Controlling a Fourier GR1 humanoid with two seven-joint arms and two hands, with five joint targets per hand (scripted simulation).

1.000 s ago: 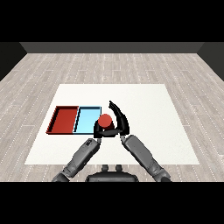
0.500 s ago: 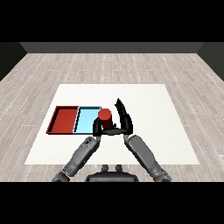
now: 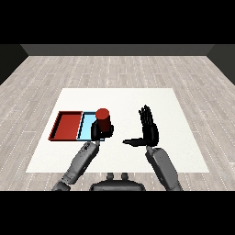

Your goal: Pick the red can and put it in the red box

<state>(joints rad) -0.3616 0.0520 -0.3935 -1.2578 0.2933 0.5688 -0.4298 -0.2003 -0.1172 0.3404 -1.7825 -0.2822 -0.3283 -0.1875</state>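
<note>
A red can stands upright at the right edge of the light blue tray, held by my left hand, whose fingers curl round its lower part. The red tray lies just left of the blue one with nothing in it. My right hand is off to the right of the can, well apart from it, fingers straight and pointing up, thumb stretched out toward the left.
The two trays lie side by side on the left half of the white table. A grey wooden floor surrounds the table.
My right hand has let go of the can and pulled away to the right with its fingers spread. The left hand now holds the can, which has shifted slightly left.
</note>
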